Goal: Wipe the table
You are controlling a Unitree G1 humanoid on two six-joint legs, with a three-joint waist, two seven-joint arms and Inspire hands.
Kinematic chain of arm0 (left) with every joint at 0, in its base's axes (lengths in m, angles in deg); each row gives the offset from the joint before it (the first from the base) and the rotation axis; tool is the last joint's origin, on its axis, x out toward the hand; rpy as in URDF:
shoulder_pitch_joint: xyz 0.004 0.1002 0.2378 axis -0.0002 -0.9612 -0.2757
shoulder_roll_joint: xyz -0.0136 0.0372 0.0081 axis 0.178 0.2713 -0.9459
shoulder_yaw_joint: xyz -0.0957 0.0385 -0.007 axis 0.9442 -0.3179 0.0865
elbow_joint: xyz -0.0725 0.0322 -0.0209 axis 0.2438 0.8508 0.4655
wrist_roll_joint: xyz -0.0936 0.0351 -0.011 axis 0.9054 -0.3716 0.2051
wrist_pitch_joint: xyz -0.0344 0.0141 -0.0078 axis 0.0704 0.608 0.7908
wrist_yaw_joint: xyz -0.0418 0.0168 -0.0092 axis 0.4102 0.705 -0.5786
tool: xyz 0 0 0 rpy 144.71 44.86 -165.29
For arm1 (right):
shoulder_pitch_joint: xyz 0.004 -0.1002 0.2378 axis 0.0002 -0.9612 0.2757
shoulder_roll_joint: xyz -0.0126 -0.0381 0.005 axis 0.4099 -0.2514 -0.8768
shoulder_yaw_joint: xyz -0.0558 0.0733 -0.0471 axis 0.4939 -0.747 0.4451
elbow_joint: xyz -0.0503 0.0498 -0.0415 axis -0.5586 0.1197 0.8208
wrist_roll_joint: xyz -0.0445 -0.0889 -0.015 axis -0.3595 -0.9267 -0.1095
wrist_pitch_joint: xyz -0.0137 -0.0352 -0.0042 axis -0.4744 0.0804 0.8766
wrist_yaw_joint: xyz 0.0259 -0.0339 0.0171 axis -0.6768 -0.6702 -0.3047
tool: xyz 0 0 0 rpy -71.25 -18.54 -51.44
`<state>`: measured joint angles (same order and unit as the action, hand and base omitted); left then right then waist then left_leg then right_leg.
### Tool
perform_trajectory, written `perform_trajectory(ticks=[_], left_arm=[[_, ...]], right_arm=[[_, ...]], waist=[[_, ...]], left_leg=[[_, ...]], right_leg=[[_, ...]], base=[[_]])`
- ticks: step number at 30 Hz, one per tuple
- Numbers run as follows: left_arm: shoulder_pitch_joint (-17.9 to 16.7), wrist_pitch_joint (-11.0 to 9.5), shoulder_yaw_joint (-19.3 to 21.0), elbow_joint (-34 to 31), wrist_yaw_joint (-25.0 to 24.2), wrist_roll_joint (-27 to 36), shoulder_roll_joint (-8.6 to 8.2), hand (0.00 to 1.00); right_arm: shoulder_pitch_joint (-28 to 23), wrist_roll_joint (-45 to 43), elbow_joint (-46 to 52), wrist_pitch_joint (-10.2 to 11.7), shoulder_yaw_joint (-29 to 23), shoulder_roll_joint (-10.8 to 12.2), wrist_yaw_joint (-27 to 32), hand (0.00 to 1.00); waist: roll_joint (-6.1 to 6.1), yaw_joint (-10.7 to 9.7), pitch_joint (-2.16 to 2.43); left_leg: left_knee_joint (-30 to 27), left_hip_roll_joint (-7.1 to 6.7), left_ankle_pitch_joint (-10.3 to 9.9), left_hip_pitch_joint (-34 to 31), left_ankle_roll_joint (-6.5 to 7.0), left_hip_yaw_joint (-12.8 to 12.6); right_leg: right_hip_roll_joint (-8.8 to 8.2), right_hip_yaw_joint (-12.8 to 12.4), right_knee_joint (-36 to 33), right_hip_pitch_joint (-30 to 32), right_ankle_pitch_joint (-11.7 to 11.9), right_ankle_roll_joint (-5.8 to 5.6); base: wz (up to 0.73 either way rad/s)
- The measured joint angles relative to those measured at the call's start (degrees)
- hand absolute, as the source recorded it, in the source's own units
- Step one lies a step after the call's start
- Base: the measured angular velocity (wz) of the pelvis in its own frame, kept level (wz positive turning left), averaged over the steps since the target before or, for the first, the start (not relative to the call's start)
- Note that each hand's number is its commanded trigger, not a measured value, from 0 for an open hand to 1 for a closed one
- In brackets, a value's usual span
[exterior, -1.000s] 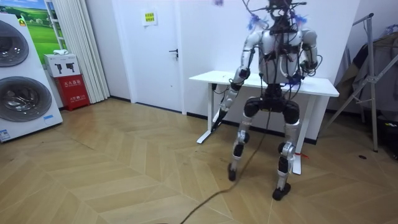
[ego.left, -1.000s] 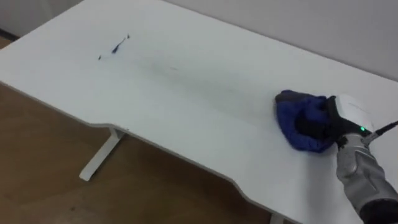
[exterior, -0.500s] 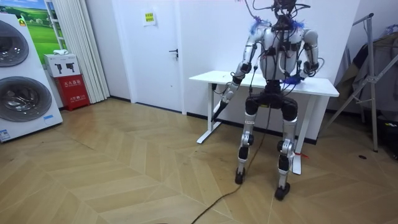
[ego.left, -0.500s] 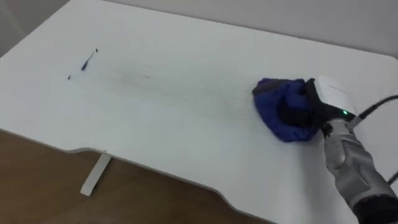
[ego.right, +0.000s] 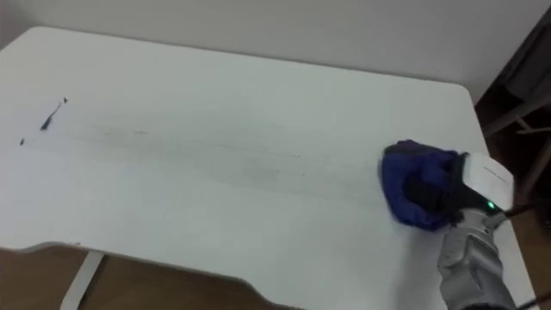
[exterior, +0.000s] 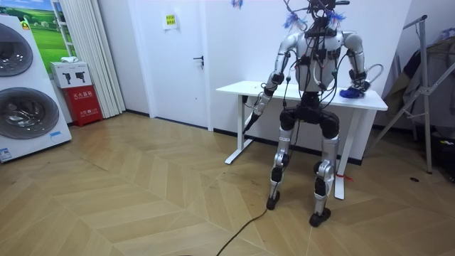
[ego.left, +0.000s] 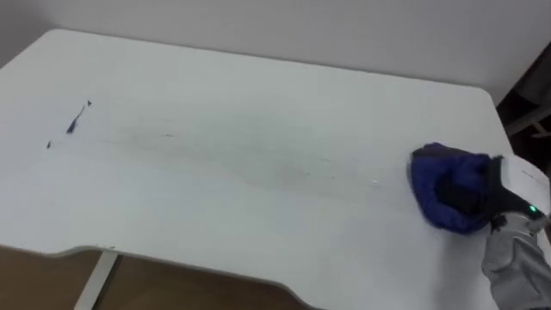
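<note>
- At the right end of the bench [ego.left: 258, 86], near its far corner, the blue cloth [ego.left: 428, 175] is seen bunched flat on the top.
- It is grasped by the right hand [ego.left: 519, 182], whose dark fingers [ego.left: 461, 193] are curled into its folds.
- The left hand [exterior: 250, 122] is seen in the room view, hanging beside the bench's left end, below the top.
- Wiping is judged to be the step in hand, with the left half not yet reached.
- A faint grey smear [ego.left: 258, 168] is spread along the middle, and small dark ink marks [ego.left: 77, 118] are seen well apart from the cloth, at the far left.
- For a clean pass, the cloth should be kept pressed flat and drawn leftward in overlapping strokes, so that the smear is lifted and not spread.
- The ink marks are likely to need firmer, repeated rubbing.
- Care is called for at the near edge, where the cloth could be dragged off.
- Nothing here serves as a container; the cloth lies directly on the top.
</note>
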<state>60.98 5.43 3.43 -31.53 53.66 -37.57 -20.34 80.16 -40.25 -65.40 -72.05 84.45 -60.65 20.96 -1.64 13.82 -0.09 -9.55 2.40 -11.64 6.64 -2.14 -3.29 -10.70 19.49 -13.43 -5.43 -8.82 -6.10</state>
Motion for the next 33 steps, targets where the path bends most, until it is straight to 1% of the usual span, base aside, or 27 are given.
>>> perform_trajectory(ticks=[1,2,3,4,5,6,7,8,10,12,13,14,15,16,17,18,19,20,25,26,28,29,30,31,33], left_arm=[[0.84,0.08,-0.18,0.05,-0.30,0.02,-0.51,0.00],[1.32,0.20,-0.23,0.05,-0.69,0.02,-1.17,0.00],[1.57,0.33,-0.33,0.09,-0.92,0.03,-1.42,0.00],[1.76,0.58,-0.86,0.08,-1.13,0.05,-1.65,0.00],[1.40,0.93,-0.92,0.09,-1.36,0.05,-1.63,0.00],[1.15,1.23,-0.93,0.11,-1.36,0.09,-1.56,0.00],[0.72,1.53,-0.89,0.33,-1.38,0.11,-1.42,0.00],[-0.46,2.07,-0.86,0.39,-1.48,0.02,-1.46,0.00],[-2.36,3.03,-0.85,0.39,-2.14,-0.01,-1.51,0.00],[-3.35,3.59,-0.67,0.39,-2.29,0.00,-1.48,0.00],[-3.55,3.61,-0.38,0.38,-2.40,0.03,-1.47,0.00],[-3.54,3.60,-0.13,0.38,-2.51,0.14,-1.46,0.00],[-3.49,3.60,-0.10,0.35,-2.50,0.20,-1.44,0.00],[-3.64,3.49,-0.10,0.31,-2.48,0.27,-1.44,0.00],[-3.32,3.28,-0.12,0.31,-2.48,0.25,-1.45,0.00],[-3.14,3.08,-0.12,0.26,-2.48,0.24,-1.45,0.00],[-2.87,2.62,-0.12,-0.11,-2.48,0.19,-1.45,0.00],[-2.23,2.29,-0.12,-0.16,-2.47,0.13,-1.45,0.00],[-0.44,2.17,-0.18,-0.15,-2.48,0.11,-1.46,0.00],[-0.12,2.20,-0.18,-0.15,-2.47,0.11,-1.46,0.00],[-0.06,2.30,-0.17,-0.16,-2.48,0.09,-1.47,0.00],[0.08,2.45,-0.17,-0.18,-2.47,0.08,-1.54,0.00],[0.14,2.57,-0.17,-0.19,-2.47,0.06,-1.58,0.00],[0.11,2.93,-0.17,-0.34,-2.46,-0.02,-1.64,0.00],[0.04,3.71,-0.17,-0.98,-2.37,0.00,-1.64,0.00]], right_arm=[[2.11,-1.73,2.65,-0.61,2.96,0.68,-1.60,1.00],[4.46,-3.32,3.87,-0.40,6.10,1.59,-2.69,1.00],[5.19,-3.71,4.31,-0.24,6.91,1.99,-3.31,1.00],[6.21,-4.00,5.02,0.14,8.34,2.46,-4.23,1.00],[6.91,-4.08,5.13,0.63,8.67,3.09,-5.10,1.00],[7.11,-4.09,5.12,0.72,8.67,3.41,-5.22,1.00],[7.15,-4.07,5.06,0.84,8.67,3.63,-5.24,1.00],[7.15,-4.40,4.83,0.86,8.66,3.60,-5.49,1.00],[6.54,-5.61,4.48,0.74,8.32,3.53,-5.70,1.00],[4.46,-5.58,4.40,0.54,7.80,3.04,-5.70,1.00],[2.78,-5.28,4.19,0.67,7.32,2.56,-5.67,1.00],[1.88,-4.05,4.55,1.37,6.31,2.48,-5.52,1.00],[1.67,-3.46,4.51,1.51,6.17,2.36,-5.57,1.00],[1.03,-2.82,4.48,1.94,5.90,2.16,-5.64,1.00],[0.44,-2.27,4.49,2.19,5.81,2.11,-5.64,1.00],[0.15,-2.08,4.49,2.30,5.78,2.10,-5.67,1.00],[-0.24,-1.68,4.48,2.41,5.79,2.10,-5.84,1.00],[-0.31,-1.18,4.41,2.41,5.79,2.10,-6.12,1.00],[-0.44,-0.95,2.44,2.60,5.85,2.14,-6.83,1.00],[-0.51,-0.98,2.03,2.55,5.83,2.11,-7.15,1.00],[-1.23,-1.07,2.02,2.33,5.78,2.13,-7.72,1.00],[-1.63,-1.12,2.12,2.29,5.70,2.14,-7.82,0.38],[-1.91,-1.10,2.17,2.26,5.53,2.14,-7.84,0.38],[-2.36,-1.04,2.23,2.14,5.24,2.14,-7.84,0.00],[-2.80,-0.97,2.08,2.06,4.80,2.20,-7.78,0.00]], waist=[[0.26,1.02,-0.50],[0.52,1.99,-0.95],[0.61,2.72,-1.02],[0.71,4.20,-1.09],[0.76,5.84,-1.09],[0.70,6.29,-1.06],[0.53,6.86,-0.97],[0.28,7.08,-0.81],[0.32,6.78,-0.82],[0.40,6.42,-0.82],[0.44,5.80,-0.78],[0.54,4.77,-0.73],[0.63,4.38,-0.65],[0.83,3.76,-0.47],[1.02,3.43,-0.24],[1.08,3.32,-0.16],[1.08,2.79,0.05],[1.06,2.31,0.09],[0.93,1.90,-0.03],[0.52,1.81,-0.04],[-0.01,1.88,0.17],[-0.19,1.83,0.19],[-0.25,1.83,0.22],[-0.28,1.87,0.25],[-0.18,1.85,0.23]], left_leg=[[-0.05,0.11,0.00,-0.38,0.00,0.00],[-0.03,0.13,-0.01,-0.67,0.02,0.09],[-0.07,0.13,0.02,-0.88,0.06,0.09],[-0.11,0.15,0.03,-1.24,0.08,0.26],[-0.30,0.15,0.04,-1.53,0.09,0.68],[-0.48,0.14,0.04,-1.85,0.09,1.08],[-0.97,0.09,0.04,-2.50,0.10,2.03],[-1.30,0.04,0.05,-2.99,0.11,2.65],[-1.82,0.01,0.09,-3.08,0.14,3.36],[-1.94,-0.01,0.11,-3.02,0.15,3.97],[-1.97,-0.05,0.11,-2.97,0.15,4.49],[-1.99,-0.08,0.12,-2.95,0.16,5.11],[-2.00,-0.08,0.11,-2.86,0.16,5.15],[-1.98,-0.08,0.11,-2.55,0.16,5.15],[-1.83,-0.08,0.11,-2.15,0.16,4.98],[-1.77,-0.08,0.11,-2.00,0.16,4.86],[-1.73,-0.09,0.11,-1.90,0.16,4.79],[-1.75,-0.09,0.11,-1.70,0.16,4.69],[-1.70,-0.07,0.06,-1.11,0.15,3.70],[-1.52,-0.06,0.02,-1.13,0.14,3.65],[-1.60,-0.07,-0.01,-1.01,0.13,3.55],[-1.74,-0.07,-0.03,-0.99,0.12,3.53],[-1.76,-0.07,-0.03,-0.99,0.12,3.53],[-1.78,-0.07,-0.03,-0.91,0.12,3.55],[-1.81,-0.07,-0.03,-0.48,0.13,3.66]], right_leg=[[0.13,0.06,0.05,0.46,-0.01,-0.01],[0.21,0.09,0.29,0.57,-0.01,-0.01],[0.26,0.09,0.60,0.61,0.01,0.03],[0.35,0.08,0.81,0.65,0.11,0.16],[0.35,0.29,0.81,0.60,0.11,0.17],[0.33,0.61,0.82,0.53,0.11,0.17],[0.28,1.30,0.81,0.41,0.12,0.17],[0.23,1.91,0.82,0.47,0.11,0.17],[0.21,2.67,0.83,0.35,0.11,0.17],[0.21,3.26,0.88,-0.22,0.11,0.17],[0.15,4.11,0.88,-0.71,0.11,0.16],[0.13,4.52,0.91,-1.09,0.10,0.15],[0.13,4.49,0.92,-1.22,0.10,0.15],[0.13,4.47,0.94,-1.50,0.10,0.15],[0.12,4.43,0.94,-1.75,0.09,0.13],[0.10,4.40,0.94,-1.85,0.08,0.11],[0.06,4.37,0.92,-2.00,0.04,0.06],[0.06,4.21,0.91,-1.99,0.04,0.06],[0.02,3.94,0.92,-2.38,0.04,0.06],[0.04,3.95,1.00,-2.49,0.04,0.06],[0.17,3.98,1.72,-3.01,0.06,0.08],[0.22,3.97,1.83,-3.15,0.13,0.11],[0.22,3.93,1.83,-3.15,0.13,0.11],[0.24,3.92,1.83,-3.25,0.14,0.11],[0.25,3.93,1.83,-3.73,0.14,0.12]], base=[[-0.10],[0.00],[0.05],[0.08],[0.15],[0.31],[0.37],[0.34],[0.22],[0.22],[0.28],[0.26],[0.14],[0.00],[-0.06],[-0.07],[-0.04],[-0.05],[-0.10],[0.00],[0.00],[0.00],[0.00],[0.00],[0.02]])
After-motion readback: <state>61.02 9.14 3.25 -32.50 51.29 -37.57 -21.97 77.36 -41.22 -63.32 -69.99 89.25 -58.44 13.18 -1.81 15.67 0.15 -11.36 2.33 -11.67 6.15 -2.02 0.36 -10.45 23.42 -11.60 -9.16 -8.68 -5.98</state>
